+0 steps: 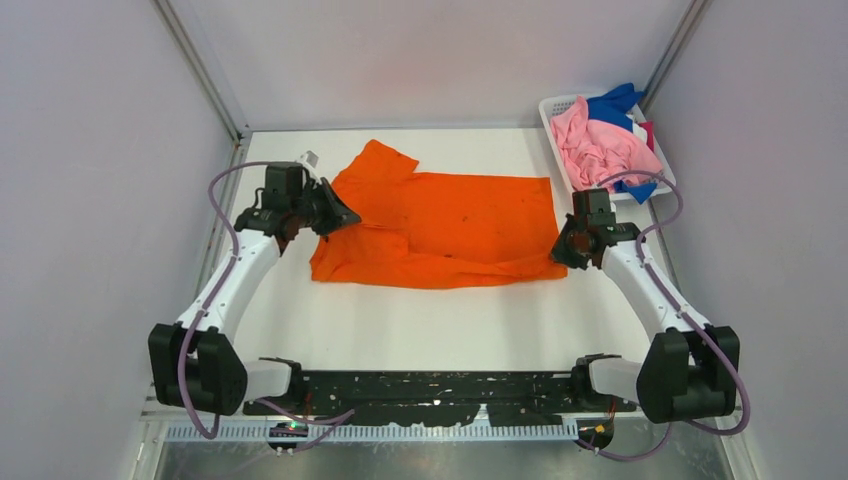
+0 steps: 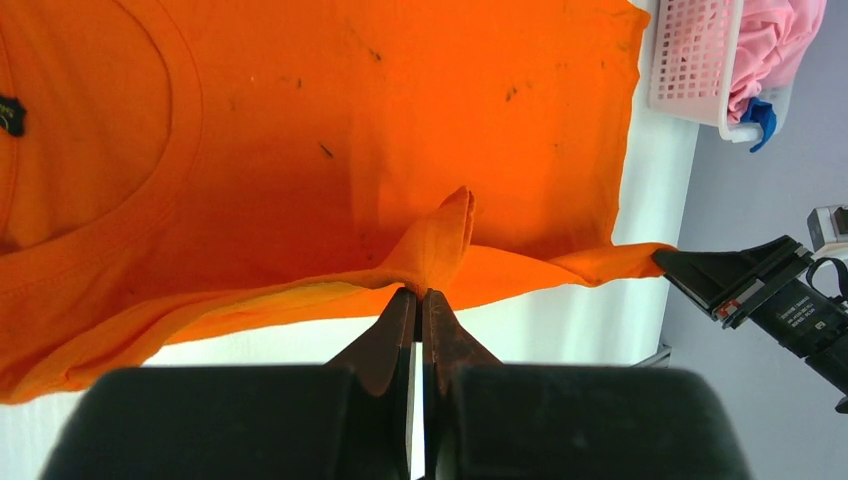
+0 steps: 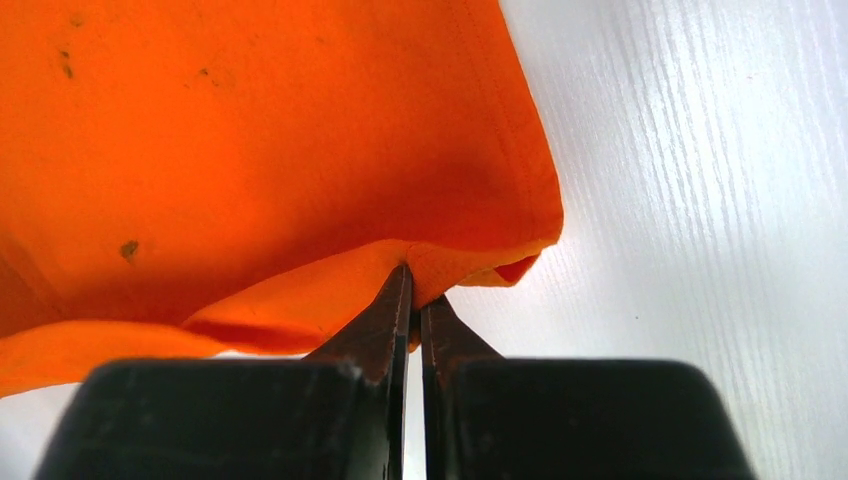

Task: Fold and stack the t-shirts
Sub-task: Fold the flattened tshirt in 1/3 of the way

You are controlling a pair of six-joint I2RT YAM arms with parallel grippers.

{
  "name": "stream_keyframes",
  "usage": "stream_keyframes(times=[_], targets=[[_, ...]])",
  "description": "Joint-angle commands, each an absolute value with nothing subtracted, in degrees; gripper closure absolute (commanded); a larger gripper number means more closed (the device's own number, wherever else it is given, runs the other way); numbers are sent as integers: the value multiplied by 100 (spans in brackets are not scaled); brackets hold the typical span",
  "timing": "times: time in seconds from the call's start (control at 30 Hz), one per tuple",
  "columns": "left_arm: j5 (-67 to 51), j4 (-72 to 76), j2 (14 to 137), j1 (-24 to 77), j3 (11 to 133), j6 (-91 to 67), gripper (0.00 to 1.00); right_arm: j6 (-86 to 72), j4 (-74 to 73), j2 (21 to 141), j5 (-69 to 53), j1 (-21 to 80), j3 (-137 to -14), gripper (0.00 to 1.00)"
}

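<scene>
The orange t-shirt (image 1: 440, 225) lies spread flat at the middle of the table (image 1: 420, 330), collar end toward 9 o'clock and hem toward 3 o'clock. One sleeve pokes out at 11 o'clock.

My left claw (image 2: 420, 295) is pinched tight on a small peak of cloth at the shirt's 9 o'clock side, just below the neckline. My right claw (image 3: 412, 280) is clamped on the hem corner at 4 o'clock, where the fabric bunches into my tips.

I judge I hold these 2 ends of the near long edge so that it lifts level and taut, and the fold lands straight rather than skewed.

The basket (image 1: 556, 112) sits at 1 o'clock in the far corner, close beside the orange shirt. It holds the pink shirt (image 1: 600, 145) and the blue shirt (image 1: 615, 100), waiting unfolded; no stack exists yet.
</scene>
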State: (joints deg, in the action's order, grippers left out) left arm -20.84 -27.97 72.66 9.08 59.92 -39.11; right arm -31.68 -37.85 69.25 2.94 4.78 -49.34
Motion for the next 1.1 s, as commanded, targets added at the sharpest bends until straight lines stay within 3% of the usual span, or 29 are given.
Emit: stream_keyframes(times=[0.0, 0.3, 0.6, 0.63, 0.7, 0.77, 0.8, 0.83, 0.9, 1.07], targets=[[-2185, -2241, 7586, 795, 6369, -3701, 100, -3304, -3494, 7225, 141, 404, -5256, 91], [-2489, -1512, 8727, 698, 7008, -3670, 100, -3573, -3334, 8328, -124, 181, -5741, 85], [-2478, -1714, 10614, 497, 8480, -3735, 100, -3999, -2616, 9216, -180, -178, -6250, 54], [-2492, -1944, 10811, 471, 8805, -3741, 97, -3990, -2581, 9244, -174, -187, -6348, 48], [-2380, -2450, 11099, 451, 9476, -3741, 77, -3911, -2601, 9223, -174, -185, -6450, 35], [-2184, -2639, 11143, 448, 9599, -3756, 24, -3806, -2619, 9064, -121, -185, -6421, 19], [-2018, -2720, 11099, 450, 9602, -3761, 3, -3720, -2571, 8988, -105, -185, -6375, 14], [-1866, -2863, 11055, 451, 9623, -3750, 1, -3684, -2542, 8808, -105, -182, -6252, 5], [-1639, -3156, 10967, 441, 9694, -3710, 0, -3536, -2425, 8537, -158, -161, -6019, 1], [-1957, -3189, 10509, 454, 9084, -3756, 0, -3130, -2307, 8045, -326, 79, -5582, 4]])
